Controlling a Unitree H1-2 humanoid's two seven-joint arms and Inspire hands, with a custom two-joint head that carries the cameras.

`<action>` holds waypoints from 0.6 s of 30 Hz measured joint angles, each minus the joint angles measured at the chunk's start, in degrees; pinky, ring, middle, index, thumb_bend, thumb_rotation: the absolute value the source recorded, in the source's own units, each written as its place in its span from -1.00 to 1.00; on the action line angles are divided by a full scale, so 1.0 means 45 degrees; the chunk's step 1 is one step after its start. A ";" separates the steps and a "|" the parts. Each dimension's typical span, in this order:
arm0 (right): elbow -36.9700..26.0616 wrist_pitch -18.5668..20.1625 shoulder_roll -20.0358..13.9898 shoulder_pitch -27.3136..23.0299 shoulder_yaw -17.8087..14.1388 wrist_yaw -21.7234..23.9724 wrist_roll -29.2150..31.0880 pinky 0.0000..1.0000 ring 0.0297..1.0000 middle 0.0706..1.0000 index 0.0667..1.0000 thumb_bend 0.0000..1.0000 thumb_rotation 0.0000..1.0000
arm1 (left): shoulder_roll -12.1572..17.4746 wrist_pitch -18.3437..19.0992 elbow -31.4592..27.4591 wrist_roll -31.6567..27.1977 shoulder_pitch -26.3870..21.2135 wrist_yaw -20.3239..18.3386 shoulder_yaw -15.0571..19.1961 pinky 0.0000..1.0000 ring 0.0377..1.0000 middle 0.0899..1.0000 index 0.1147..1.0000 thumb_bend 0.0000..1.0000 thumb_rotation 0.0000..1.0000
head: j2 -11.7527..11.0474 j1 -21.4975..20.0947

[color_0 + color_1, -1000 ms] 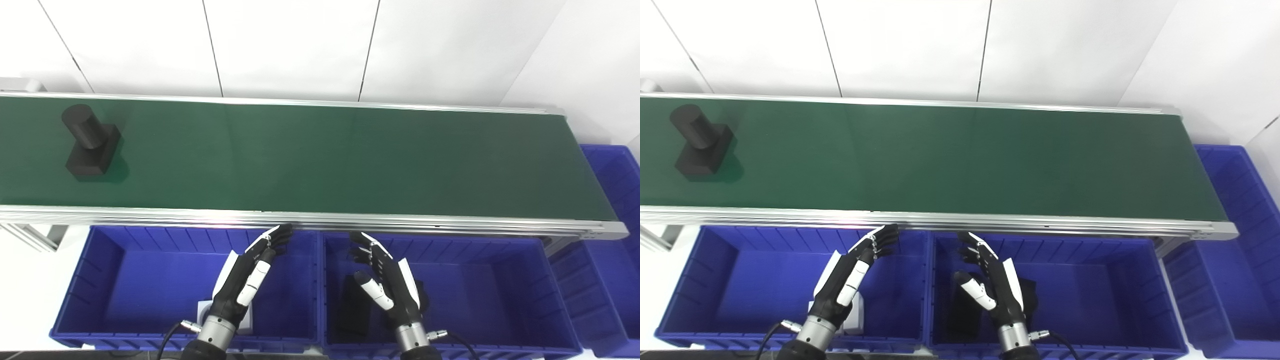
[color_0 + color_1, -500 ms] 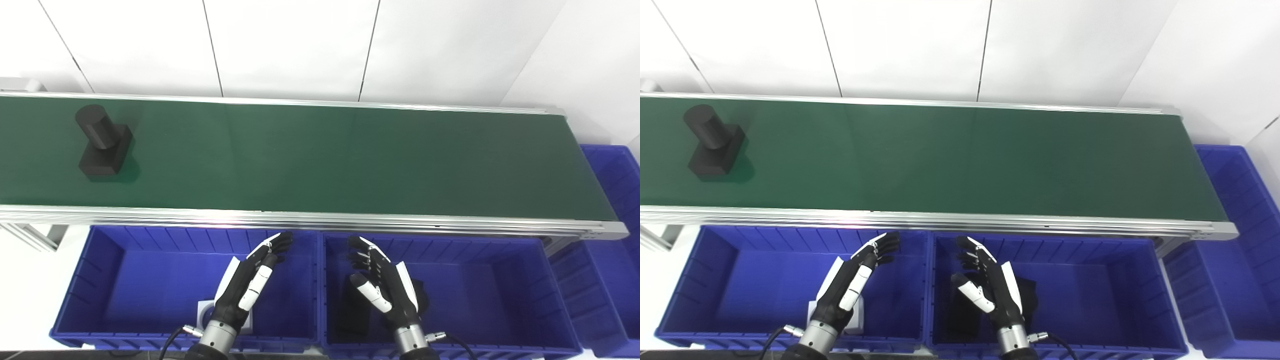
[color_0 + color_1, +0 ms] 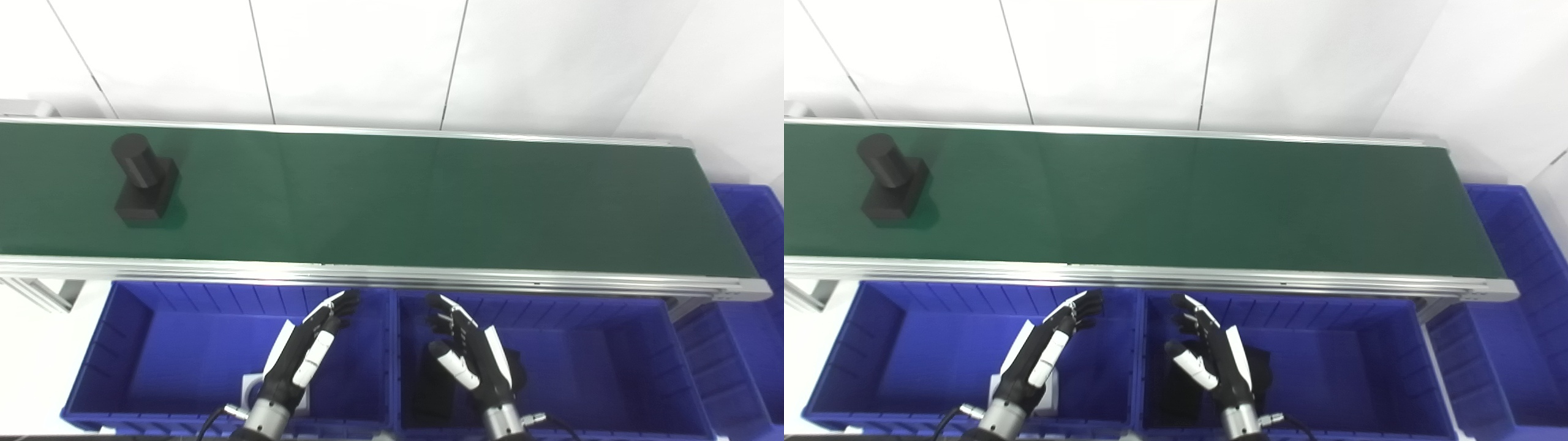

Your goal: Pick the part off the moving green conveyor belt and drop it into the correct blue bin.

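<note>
A black part (image 3: 143,179), a short cylinder standing on a square block, rides on the green conveyor belt (image 3: 392,196) at its far left. It also shows in the right eye view (image 3: 892,180). My left hand (image 3: 306,355) is open and empty above the left blue bin (image 3: 141,318). My right hand (image 3: 468,355) is open and empty above the middle blue bin (image 3: 612,367). Both hands hover near the belt's front rail, far from the part.
A white part (image 3: 248,387) lies in the left bin under my left hand. Black parts (image 3: 429,386) lie in the middle bin under my right hand. A third blue bin (image 3: 753,257) stands at the belt's right end. A white wall stands behind the belt.
The black part has ridden to the right along the belt. Both hands have drawn back a little toward me. The camera has tilted slightly.
</note>
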 measured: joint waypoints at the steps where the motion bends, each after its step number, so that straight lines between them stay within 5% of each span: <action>1: -0.0002 0.0000 -0.0001 0.0000 0.0013 -0.0011 -0.0005 0.48 0.54 0.68 0.64 0.67 0.68 | 0.0007 0.0000 0.0000 -0.0006 0.0000 -0.0002 0.0003 0.65 0.72 0.69 0.64 0.04 1.00 | 0.0000 0.0000; 18: -0.0002 0.0000 0.0003 0.0002 0.0012 0.0011 0.0041 0.48 0.54 0.68 0.64 0.67 0.67 | 0.0023 0.0000 0.0002 -0.0004 0.0000 -0.0006 0.0005 0.64 0.71 0.68 0.64 0.01 1.00 | 0.0020 0.0000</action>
